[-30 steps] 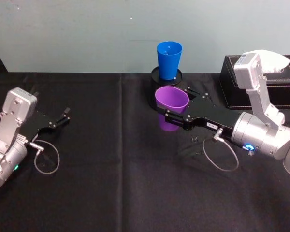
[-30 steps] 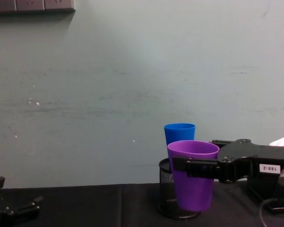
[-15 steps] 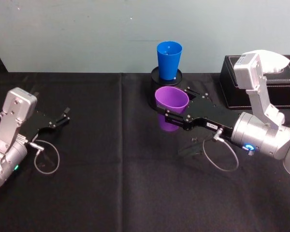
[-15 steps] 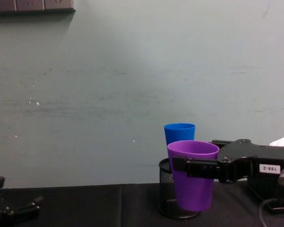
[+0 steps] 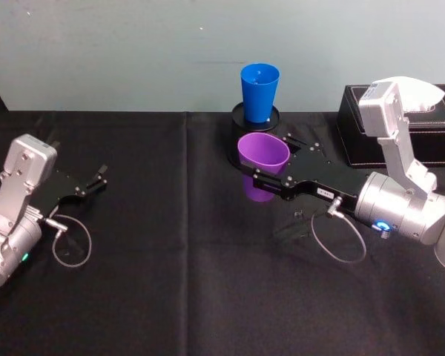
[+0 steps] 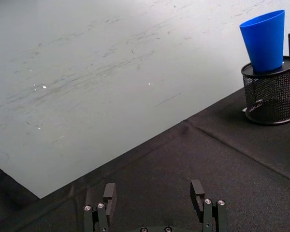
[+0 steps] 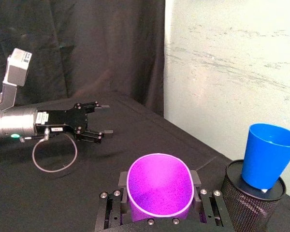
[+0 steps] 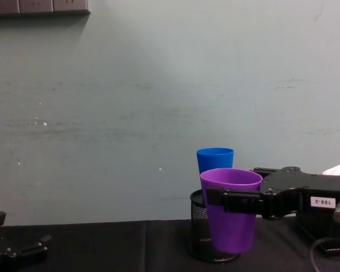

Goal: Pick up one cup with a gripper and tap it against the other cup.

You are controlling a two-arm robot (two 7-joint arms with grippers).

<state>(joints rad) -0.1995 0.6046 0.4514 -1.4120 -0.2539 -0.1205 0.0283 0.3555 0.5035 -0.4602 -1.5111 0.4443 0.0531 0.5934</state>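
Standing upright, mouth up, purple cup (image 5: 262,153) sits clamped in right claw (image 5: 268,171).

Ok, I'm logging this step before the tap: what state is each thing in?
blue cup: upright, seated on the mesh holder
mesh holder: standing upside down
purple cup: upright, held apart from the blue cup
right claw: shut on the purple cup
left claw: open, idle
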